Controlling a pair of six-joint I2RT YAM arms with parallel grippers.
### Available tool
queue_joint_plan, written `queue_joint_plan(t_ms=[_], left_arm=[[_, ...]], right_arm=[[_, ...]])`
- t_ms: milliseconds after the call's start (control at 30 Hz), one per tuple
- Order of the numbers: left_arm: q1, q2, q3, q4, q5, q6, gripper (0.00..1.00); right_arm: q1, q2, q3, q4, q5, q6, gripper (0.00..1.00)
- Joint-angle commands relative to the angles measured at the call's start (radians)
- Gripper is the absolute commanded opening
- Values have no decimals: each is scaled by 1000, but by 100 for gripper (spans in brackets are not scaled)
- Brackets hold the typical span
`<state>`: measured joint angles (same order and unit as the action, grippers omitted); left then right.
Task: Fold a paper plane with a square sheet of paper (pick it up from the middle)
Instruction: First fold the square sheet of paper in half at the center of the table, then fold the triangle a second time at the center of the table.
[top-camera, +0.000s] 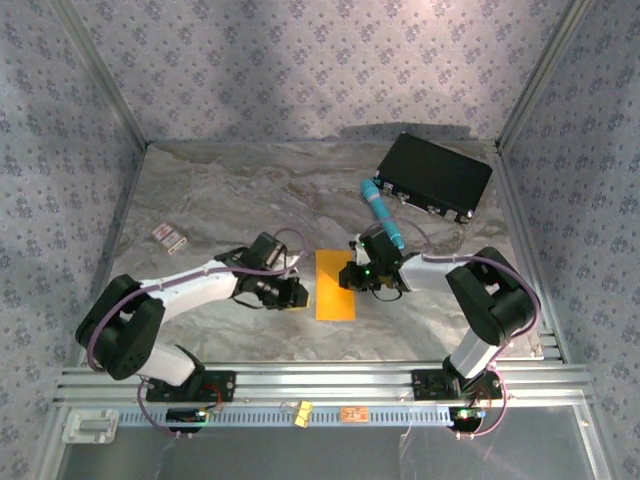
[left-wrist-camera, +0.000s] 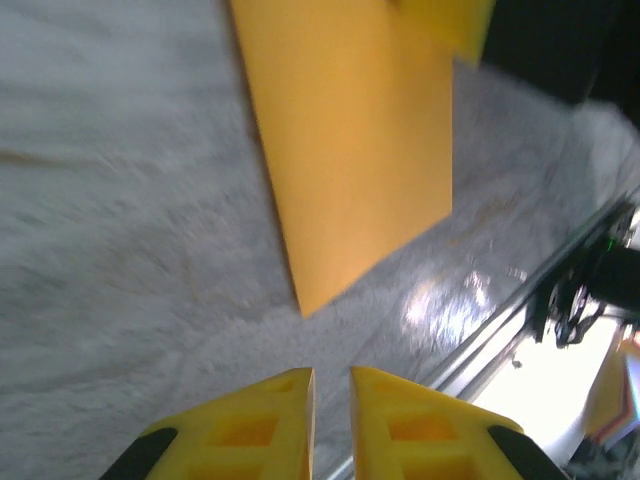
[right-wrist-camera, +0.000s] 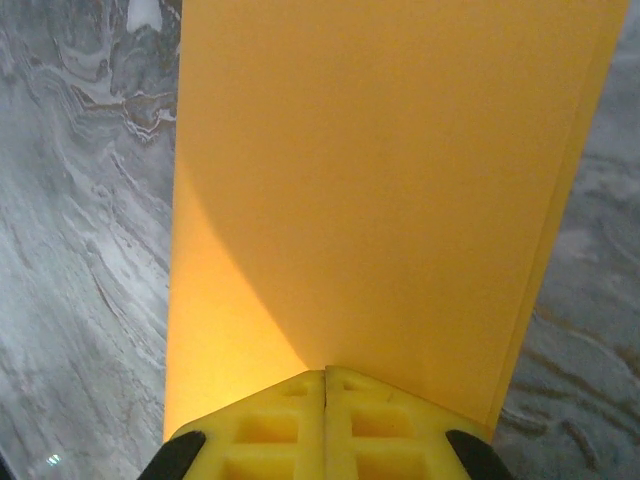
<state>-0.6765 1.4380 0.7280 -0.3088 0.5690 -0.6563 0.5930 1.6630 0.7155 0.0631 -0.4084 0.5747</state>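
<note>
Right fingers (right-wrist-camera: 265, 425) closed tight against the half-folded square sheet of paper (top-camera: 335, 285), left fingers (left-wrist-camera: 255, 430) barely apart, empty; guessing nose corners next, gently.

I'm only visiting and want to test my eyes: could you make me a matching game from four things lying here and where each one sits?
Things:
1. orange paper
2. teal cylinder
3. black box
4. small card

Places:
A. far right corner
B. left side
C. centre
D. just on the near side of the box

Pairs: 1-C, 2-D, 3-A, 4-B
</note>
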Motion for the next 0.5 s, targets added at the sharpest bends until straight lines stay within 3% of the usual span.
queue_joint_plan(t_ms=[0,200,467], left_arm=[[65,6,32,23,-28,-49,17],[92,129,175,60,34,-52,17],[91,313,339,62,79,-14,17]], right_arm=[[-5,37,71,-221,-2,-160,0],[3,-91,70,-226,47,-84,1],[-5,-366,-207,-79,173,223,12]])
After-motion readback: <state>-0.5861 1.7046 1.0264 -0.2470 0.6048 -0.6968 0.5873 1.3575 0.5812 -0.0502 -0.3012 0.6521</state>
